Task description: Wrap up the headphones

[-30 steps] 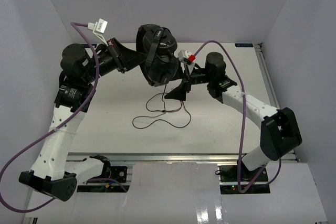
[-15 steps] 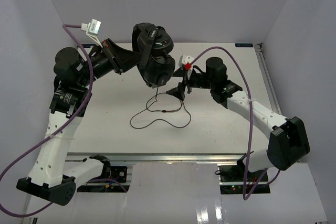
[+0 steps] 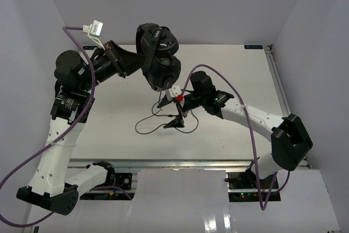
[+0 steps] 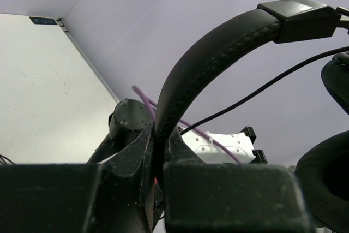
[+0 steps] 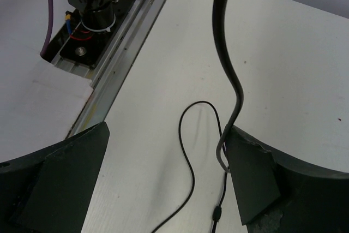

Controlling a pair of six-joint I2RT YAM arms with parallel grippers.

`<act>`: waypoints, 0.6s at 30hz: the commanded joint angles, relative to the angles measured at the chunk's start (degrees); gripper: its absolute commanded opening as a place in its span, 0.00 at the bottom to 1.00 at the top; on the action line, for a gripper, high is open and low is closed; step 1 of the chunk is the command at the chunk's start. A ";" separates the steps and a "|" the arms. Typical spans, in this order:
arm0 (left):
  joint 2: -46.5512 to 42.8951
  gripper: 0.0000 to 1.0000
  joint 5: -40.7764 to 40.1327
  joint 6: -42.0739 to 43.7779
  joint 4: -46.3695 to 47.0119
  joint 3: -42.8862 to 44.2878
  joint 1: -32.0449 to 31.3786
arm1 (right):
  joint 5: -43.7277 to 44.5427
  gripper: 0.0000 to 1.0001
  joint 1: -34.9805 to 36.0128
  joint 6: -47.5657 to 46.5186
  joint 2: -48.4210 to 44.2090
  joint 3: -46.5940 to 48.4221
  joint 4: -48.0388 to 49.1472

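Headphones (image 3: 158, 64) hang above the surface (image 3: 229, 69) — headband clamped in the left gripper (image 4: 159, 147) — while the right gripper (image 3: 170, 115), jaws wide apart, hovers over the looped cable (image 5: 200, 102).

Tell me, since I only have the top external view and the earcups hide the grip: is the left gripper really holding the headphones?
Observer: Yes. Left wrist view: the left gripper is shut on the headphones, pinching their headband.
Operator: Is the right gripper on the cable?
Observer: No. Right wrist view: the right gripper is wide open; the cable hangs down and appears to touch the inner edge of one finger, unclamped.
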 commanded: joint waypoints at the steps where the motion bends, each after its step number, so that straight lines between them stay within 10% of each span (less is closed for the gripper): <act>1: -0.62 0.00 -1.01 -3.59 2.66 1.13 -0.19 | 1.03 0.97 2.95 12.58 3.55 2.23 13.45; 8: -0.35 0.00 -2.58 -6.13 4.97 2.82 -0.19 | -2.11 0.87 4.92 25.63 8.25 2.83 23.26; 15: -2.53 0.00 -19.01 -3.86 2.95 1.93 -0.19 | 0.42 0.55 5.65 22.18 1.24 -8.66 24.06; 18: -4.62 0.00 -30.07 -4.47 2.99 -1.33 -0.27 | 5.38 0.15 5.23 20.24 -4.06 -13.54 21.66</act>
